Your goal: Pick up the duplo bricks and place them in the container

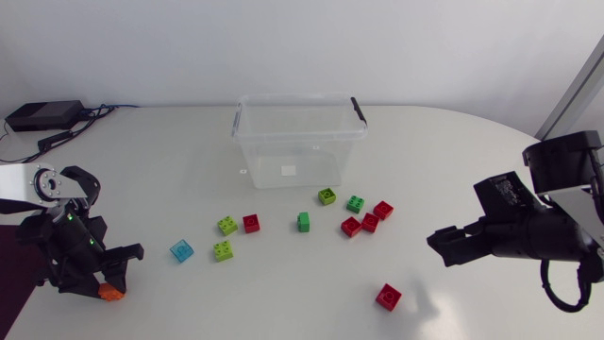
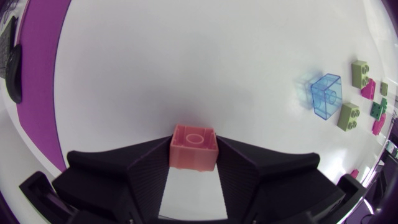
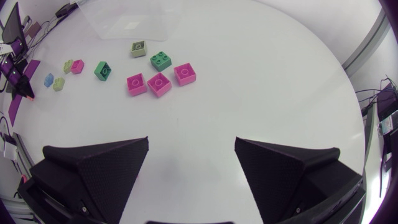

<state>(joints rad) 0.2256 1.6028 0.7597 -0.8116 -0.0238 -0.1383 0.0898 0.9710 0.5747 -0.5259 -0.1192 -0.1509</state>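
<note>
My left gripper (image 1: 106,286) is low at the table's front left, shut on a small orange duplo brick (image 1: 111,294). The left wrist view has that brick (image 2: 194,148) pinched between both fingers, just over the tabletop. My right gripper (image 1: 444,244) hovers open and empty at the right, its fingers wide apart (image 3: 191,155). The clear container (image 1: 298,139) stands at the back middle. In front of it lie a blue translucent brick (image 1: 181,250), lime bricks (image 1: 227,226), green bricks (image 1: 303,221) and a red cluster (image 1: 370,222). One red brick (image 1: 388,297) lies alone near the front.
A black device with cables (image 1: 42,115) rests at the back left corner. The blue brick (image 2: 326,96) and a lime brick (image 2: 349,116) lie ahead of and beside my left gripper. The red cluster (image 3: 158,83) is ahead of my right gripper.
</note>
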